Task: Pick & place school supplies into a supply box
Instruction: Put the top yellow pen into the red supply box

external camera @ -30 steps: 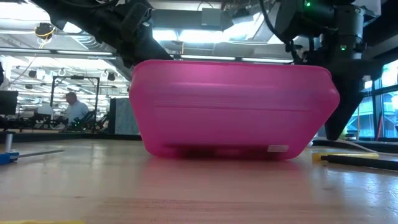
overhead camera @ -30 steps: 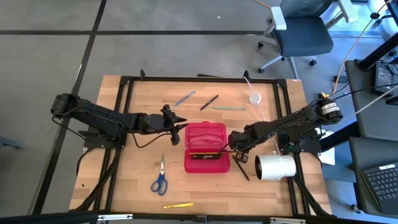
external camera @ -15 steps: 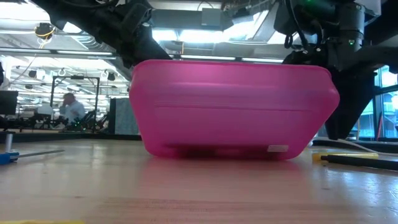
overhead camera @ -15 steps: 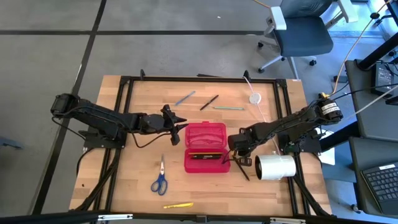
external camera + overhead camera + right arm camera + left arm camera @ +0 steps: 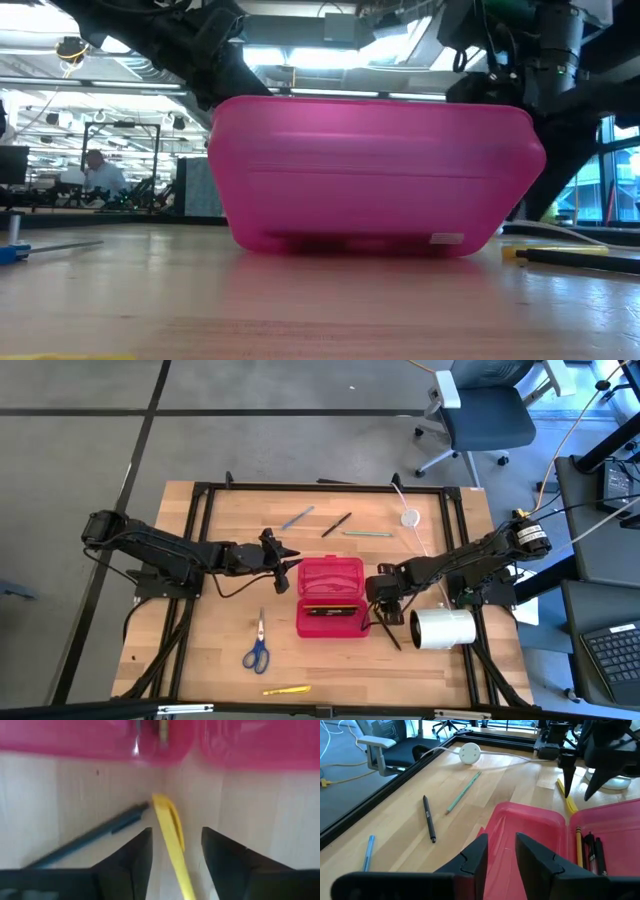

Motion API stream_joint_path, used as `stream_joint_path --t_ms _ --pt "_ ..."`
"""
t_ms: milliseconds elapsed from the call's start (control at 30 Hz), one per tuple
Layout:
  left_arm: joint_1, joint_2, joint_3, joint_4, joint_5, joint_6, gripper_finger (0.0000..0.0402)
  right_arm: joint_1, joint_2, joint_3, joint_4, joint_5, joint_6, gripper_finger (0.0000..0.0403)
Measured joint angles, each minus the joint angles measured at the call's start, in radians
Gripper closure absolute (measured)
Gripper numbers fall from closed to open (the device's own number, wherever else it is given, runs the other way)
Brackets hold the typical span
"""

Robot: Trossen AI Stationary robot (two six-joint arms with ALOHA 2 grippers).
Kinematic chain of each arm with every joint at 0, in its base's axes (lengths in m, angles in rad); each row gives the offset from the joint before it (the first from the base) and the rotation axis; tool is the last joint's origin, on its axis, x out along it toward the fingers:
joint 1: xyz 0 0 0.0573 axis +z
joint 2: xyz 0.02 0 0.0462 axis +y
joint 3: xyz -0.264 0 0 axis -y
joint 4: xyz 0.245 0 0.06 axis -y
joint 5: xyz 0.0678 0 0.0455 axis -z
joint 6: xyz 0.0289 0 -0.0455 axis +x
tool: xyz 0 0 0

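Right jaws open astride yellow pen, beside supply box.

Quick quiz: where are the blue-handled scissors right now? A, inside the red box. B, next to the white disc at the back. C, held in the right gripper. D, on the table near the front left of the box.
D: the high view shows the scissors lying on the bare wood, apart from the red box, toward the left arm's side and the front edge.
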Motion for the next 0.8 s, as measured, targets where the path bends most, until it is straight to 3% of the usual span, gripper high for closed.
stream_joint_path --t_ms 167,567,800 --pt "0.000 0.000 0.000 -0.007 0.000 0.000 0.0313 0.012 0.000 -0.071 0.100 0.000 -0.073 0.0219" --pt "0.000 0.000 0.000 -0.024 -0.001 0.000 0.0312 0.010 -0.001 -0.178 0.261 0.001 -0.078 0.0222" --pt "0.000 0.000 0.000 -0.023 -0.001 0.000 0.0311 0.009 -0.005 -0.224 0.292 0.009 -0.052 0.0269"
